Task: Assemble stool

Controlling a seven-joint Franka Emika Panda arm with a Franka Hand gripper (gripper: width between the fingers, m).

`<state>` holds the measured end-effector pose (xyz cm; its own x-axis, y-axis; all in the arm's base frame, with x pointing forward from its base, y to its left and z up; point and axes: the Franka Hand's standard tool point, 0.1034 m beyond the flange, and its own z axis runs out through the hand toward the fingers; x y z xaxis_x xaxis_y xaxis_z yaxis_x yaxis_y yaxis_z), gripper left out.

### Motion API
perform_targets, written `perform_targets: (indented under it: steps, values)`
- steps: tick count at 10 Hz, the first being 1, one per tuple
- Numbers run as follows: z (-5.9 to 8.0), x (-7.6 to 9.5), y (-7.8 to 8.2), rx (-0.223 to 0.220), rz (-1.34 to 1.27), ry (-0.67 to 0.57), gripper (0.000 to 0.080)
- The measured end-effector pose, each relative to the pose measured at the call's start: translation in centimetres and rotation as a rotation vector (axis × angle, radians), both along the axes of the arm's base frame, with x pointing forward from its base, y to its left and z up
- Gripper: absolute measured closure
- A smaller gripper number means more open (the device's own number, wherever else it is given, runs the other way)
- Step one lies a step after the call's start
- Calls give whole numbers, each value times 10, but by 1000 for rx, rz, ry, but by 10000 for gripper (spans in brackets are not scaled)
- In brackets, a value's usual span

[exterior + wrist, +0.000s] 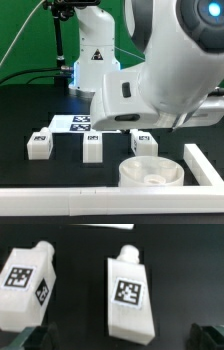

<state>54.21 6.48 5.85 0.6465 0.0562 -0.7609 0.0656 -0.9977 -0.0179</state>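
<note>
Three small white blocky stool legs with marker tags lie in a row on the black table in the exterior view: left [38, 146], middle [92, 147], right [143, 144]. The round white seat disc [150, 172] lies just in front of the right leg. In the wrist view, one leg [130, 297] lies between my open gripper's [120, 339] fingers, its blunt end level with the dark fingertips [30, 339], not touched. Another leg [28, 280] lies beside it. In the exterior view my gripper is hidden behind the arm.
The marker board [78, 124] lies behind the legs. A long white border rail [100, 205] runs along the front and up the exterior view's right side [205, 165]. The bulky white arm [150, 80] hangs over the table's middle.
</note>
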Motion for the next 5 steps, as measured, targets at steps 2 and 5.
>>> perform_targets:
  steps: [2,5]
  values:
    - [-3,-2,0,-1,0,11,151]
    - [-18,-16,9,-21,-7,43,151]
